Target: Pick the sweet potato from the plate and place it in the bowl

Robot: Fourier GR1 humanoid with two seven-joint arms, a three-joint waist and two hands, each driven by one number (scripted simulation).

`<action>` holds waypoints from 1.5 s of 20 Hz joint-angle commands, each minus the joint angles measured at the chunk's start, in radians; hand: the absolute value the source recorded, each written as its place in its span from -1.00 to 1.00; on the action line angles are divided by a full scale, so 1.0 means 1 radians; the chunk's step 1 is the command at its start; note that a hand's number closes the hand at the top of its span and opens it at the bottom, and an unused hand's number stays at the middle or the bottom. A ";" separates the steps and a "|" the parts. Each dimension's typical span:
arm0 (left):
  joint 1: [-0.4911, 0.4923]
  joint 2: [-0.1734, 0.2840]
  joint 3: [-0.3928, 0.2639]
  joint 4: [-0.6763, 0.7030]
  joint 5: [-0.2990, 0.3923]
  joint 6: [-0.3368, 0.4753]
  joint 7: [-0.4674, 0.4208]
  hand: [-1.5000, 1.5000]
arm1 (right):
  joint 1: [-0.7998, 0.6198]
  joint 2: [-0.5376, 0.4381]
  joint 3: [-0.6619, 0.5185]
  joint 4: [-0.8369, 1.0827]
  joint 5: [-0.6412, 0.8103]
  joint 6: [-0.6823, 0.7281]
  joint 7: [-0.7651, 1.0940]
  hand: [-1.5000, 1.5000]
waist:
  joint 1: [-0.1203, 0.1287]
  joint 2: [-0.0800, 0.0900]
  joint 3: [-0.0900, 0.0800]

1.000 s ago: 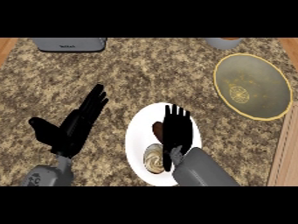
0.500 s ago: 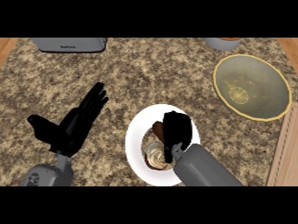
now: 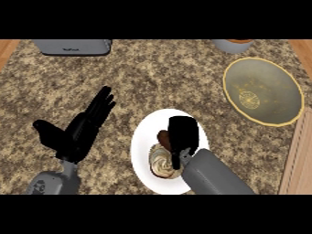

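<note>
The white plate (image 3: 143, 137) lies on the speckled counter at lower centre. My right hand (image 3: 184, 133) is down on it, fingers curled over the dark brown sweet potato (image 3: 163, 137), which shows only at the hand's left edge. Just below, a tan swirled lump (image 3: 162, 165) rests on the plate, partly covered by my right forearm. The wide yellow-green bowl (image 3: 263, 90) sits apart at the upper right. To the left of the plate, my left hand (image 3: 83, 128) stands open above the counter with straight fingers, holding nothing.
A grey appliance (image 3: 72, 46) stands at the back left, and a grey pot (image 3: 233, 44) at the back right. A wooden board (image 3: 308, 155) lies along the right edge, close to the bowl. Wood strips flank the counter.
My right hand's fingers, straight a second ago, have curled down over the sweet potato on the plate. The left hand has barely shifted.
</note>
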 commanded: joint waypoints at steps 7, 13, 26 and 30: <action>0.023 0.022 0.029 -0.038 -0.006 -0.020 0.020 0.00 | 0.145 -0.135 0.171 -0.231 0.096 0.045 -0.060 1.00 | -0.012 0.007 0.006; 0.053 0.006 0.033 -0.042 0.000 -0.002 0.015 0.00 | 0.306 -0.533 0.212 -0.564 0.029 -0.017 -0.415 1.00 | -0.046 -0.003 0.006; 0.059 0.006 0.049 -0.005 -0.026 -0.003 -0.044 0.00 | 0.669 -1.004 -0.203 -1.349 -0.206 -0.171 -0.469 1.00 | -0.062 0.001 0.006; 0.040 0.006 0.049 -0.021 -0.007 -0.025 -0.017 0.00 | 0.723 -1.037 -0.410 -1.424 -0.348 -0.128 -0.447 1.00 | -0.035 0.008 0.006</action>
